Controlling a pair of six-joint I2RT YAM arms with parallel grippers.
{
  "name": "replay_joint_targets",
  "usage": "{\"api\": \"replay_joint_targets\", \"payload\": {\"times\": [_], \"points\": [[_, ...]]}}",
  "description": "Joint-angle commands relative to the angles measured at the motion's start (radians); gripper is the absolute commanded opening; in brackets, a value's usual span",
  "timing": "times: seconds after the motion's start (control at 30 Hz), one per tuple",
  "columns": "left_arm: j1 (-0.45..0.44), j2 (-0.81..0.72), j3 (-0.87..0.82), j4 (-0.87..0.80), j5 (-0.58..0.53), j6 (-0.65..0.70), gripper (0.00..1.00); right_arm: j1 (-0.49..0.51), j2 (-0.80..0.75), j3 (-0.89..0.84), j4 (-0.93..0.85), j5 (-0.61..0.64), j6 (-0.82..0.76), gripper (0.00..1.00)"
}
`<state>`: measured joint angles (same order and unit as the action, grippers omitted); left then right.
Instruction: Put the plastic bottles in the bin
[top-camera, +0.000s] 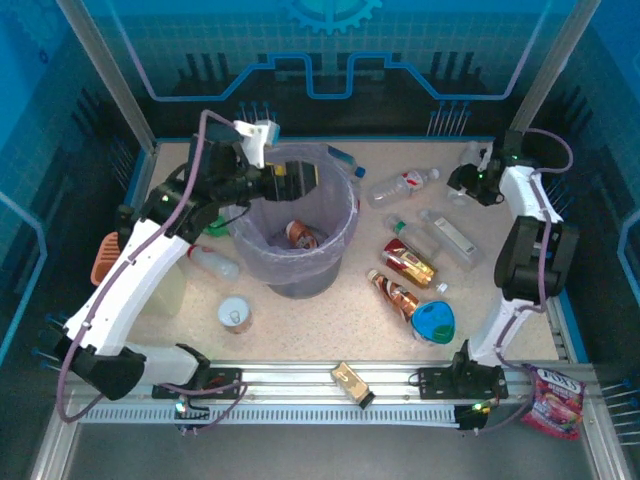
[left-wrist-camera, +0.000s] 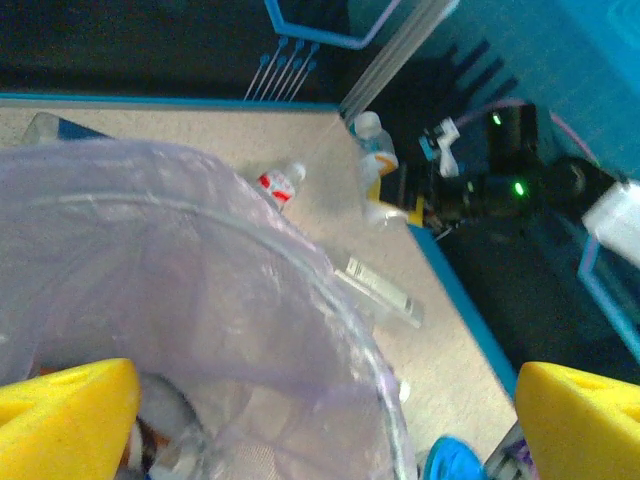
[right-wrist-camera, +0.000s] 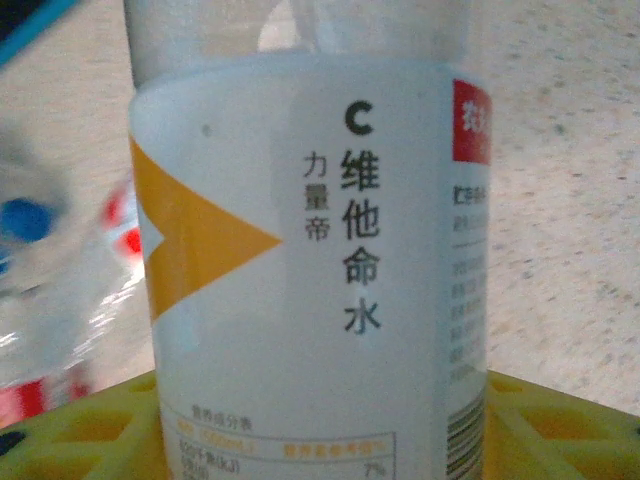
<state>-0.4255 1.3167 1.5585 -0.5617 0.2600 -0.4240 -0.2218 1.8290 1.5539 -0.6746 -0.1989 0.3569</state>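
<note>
Top external: bin (top-camera: 262, 262), bench centre-left. Left end effector (top-camera: 285, 178) above its far-left rim. Right end effector (top-camera: 466, 180) at far-right corner.
Left wrist: jaws wide apart.
Right wrist: white-labelled bottle (right-wrist-camera: 300, 250), upright, directly ahead between yellow fingers (right-wrist-camera: 560, 420); it is clamped.

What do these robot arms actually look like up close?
The left arm and right arm are white tubes between black joints, each trailed by a lilac cable. The left gripper and right gripper have chunky yellow fingers. Green lights glow by the right wrist.
</note>
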Motion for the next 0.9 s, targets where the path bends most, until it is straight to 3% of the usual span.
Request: {"api": "replay_joint_targets", "payload": {"times": [0.0,0.13,0.2,0.37,0.6,0.87], "points": [[0.022,0.01,-0.031,0.171,0.131,-0.13,0.98,0.03,-0.143,-0.032,-0.04,-0.163,-0.022,0.44],[0.051,0.029,-0.09,0.397,0.248,-0.256,0.98,0.106,-0.257,-0.034,-0.063,-0.258,-0.004,0.37],[0.057,0.053,-0.076,0.426,0.265,-0.287,0.98,0.164,-0.31,-0.031,-0.06,-0.281,0.004,0.37],[0.057,0.085,-0.076,0.511,0.187,-0.341,0.99,0.319,-0.367,-0.006,-0.019,-0.391,0.049,0.32],[0.049,0.158,-0.049,0.63,0.205,-0.433,0.99,0.539,-0.378,0.02,0.037,-0.446,0.087,0.32],[0.048,0.2,-0.041,0.61,0.175,-0.47,0.99,0.656,-0.396,0.016,0.094,-0.451,0.112,0.32]]}}
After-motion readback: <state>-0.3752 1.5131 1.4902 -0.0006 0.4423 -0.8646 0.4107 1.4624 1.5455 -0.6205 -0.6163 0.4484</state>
